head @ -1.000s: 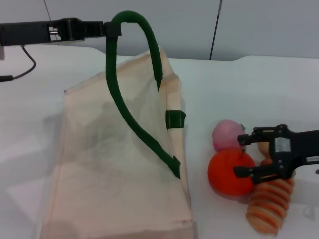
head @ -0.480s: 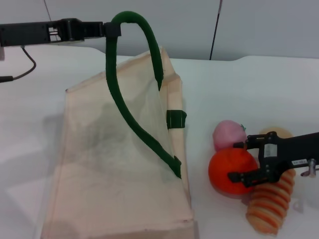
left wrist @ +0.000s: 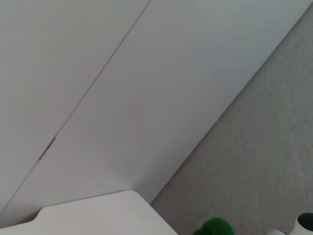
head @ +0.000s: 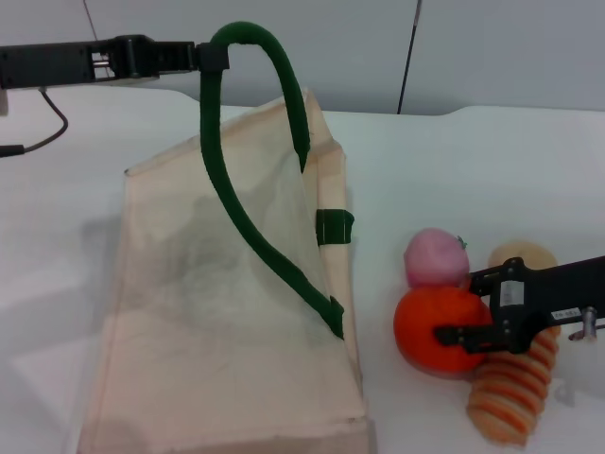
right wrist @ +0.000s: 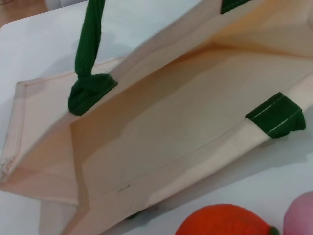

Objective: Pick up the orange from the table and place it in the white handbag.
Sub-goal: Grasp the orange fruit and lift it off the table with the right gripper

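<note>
Right pincer (head: 468,307) is spread open around the orange (head: 437,328), which sits on the worktop (head: 492,180) just right of the white handbag (head: 208,350). Left pincer (head: 210,55) is clamped on the bag's green handle (head: 232,180), holding it up.

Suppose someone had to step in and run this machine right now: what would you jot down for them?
Left gripper: fingers shut on the white cloth handbag's dark green loop handle, holding the bag open.
Right gripper: fingers open around the bright orange round toy fruit, which sits on the white table beside a small pink round fruit and an orange-and-cream ridged roll.
Done: bag held open.
Left: close on the orange, lift it, drop it in.
</note>
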`<control>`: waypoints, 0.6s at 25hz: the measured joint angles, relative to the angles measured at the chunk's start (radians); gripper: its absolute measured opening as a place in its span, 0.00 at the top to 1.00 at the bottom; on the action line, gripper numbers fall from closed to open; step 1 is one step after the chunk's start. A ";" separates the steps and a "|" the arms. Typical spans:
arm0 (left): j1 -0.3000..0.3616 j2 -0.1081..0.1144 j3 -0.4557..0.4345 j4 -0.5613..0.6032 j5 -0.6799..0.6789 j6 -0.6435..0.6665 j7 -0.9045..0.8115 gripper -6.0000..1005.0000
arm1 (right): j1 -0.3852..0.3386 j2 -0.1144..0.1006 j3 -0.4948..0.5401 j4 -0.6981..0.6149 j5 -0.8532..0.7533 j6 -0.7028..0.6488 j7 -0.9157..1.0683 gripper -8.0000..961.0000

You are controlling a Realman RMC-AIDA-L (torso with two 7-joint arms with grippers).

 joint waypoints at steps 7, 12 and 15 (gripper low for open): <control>0.002 0.000 0.000 0.001 -0.012 0.000 -0.005 0.86 | 0.000 0.000 -0.001 -0.006 -0.002 0.007 0.002 0.43; 0.005 0.000 0.000 0.001 -0.025 0.001 -0.008 0.86 | 0.001 -0.002 -0.001 -0.011 -0.002 0.029 0.004 0.48; 0.005 0.000 0.000 0.002 -0.025 0.002 -0.009 0.86 | 0.001 -0.004 -0.002 -0.015 -0.003 0.043 0.004 0.50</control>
